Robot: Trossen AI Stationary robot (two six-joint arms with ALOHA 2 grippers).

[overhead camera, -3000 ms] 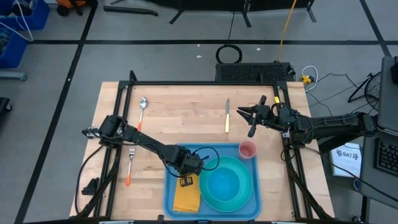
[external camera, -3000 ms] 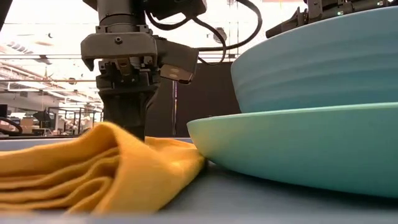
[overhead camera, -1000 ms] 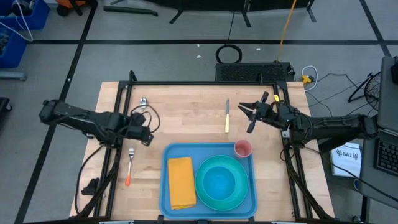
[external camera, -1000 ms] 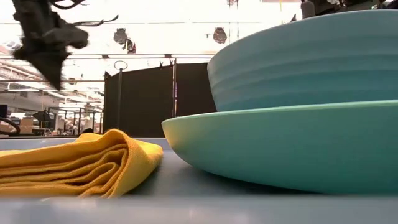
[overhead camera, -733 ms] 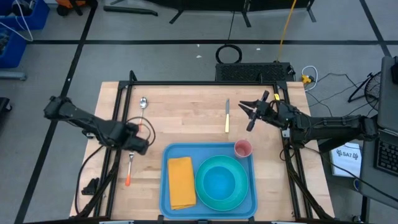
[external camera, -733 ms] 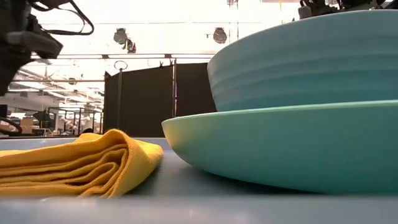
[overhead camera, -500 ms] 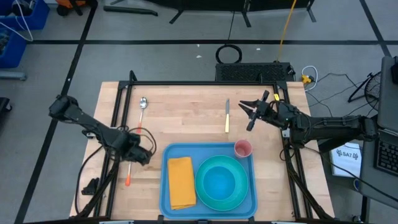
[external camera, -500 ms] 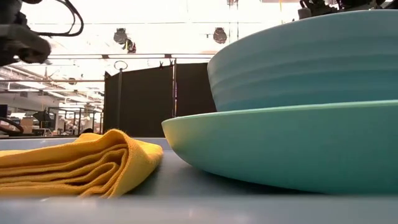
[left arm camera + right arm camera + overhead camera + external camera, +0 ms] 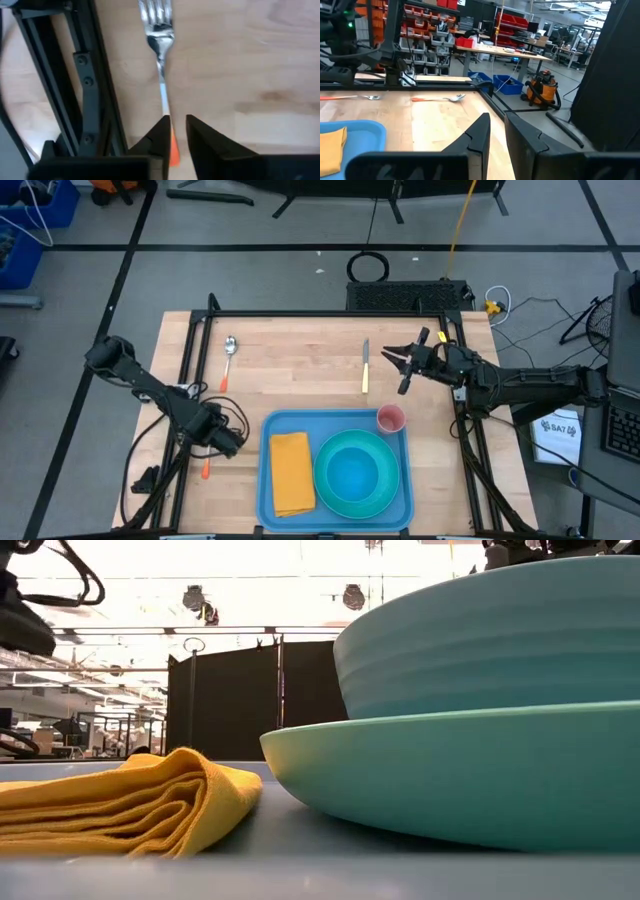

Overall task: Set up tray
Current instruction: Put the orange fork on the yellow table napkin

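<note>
Here, left hand (image 9: 174, 131) low over the pale wooden surface (image 9: 300, 365), fingers a narrow gap apart, straddling the orange-handled steel fork (image 9: 161, 75) without clamping it. Fork lies flat just beside the black frame rail (image 9: 92, 85), outside the tray's left edge. Right hand (image 9: 398, 364) hovers at the surface's far right, fingers slightly apart, holding nothing, near the yellow-handled table knife (image 9: 365, 367). Large light-blue rectangular plastic tray (image 9: 270, 432) sits at the near middle of the surface. In it: folded yellow cloth napkin (image 9: 291, 473) at left, round teal plate (image 9: 400, 480) carrying a blue bowl (image 9: 354, 478), small pink cup (image 9: 390, 418) in the far right corner. Orange-handled spoon (image 9: 228, 358) lies far left.
</note>
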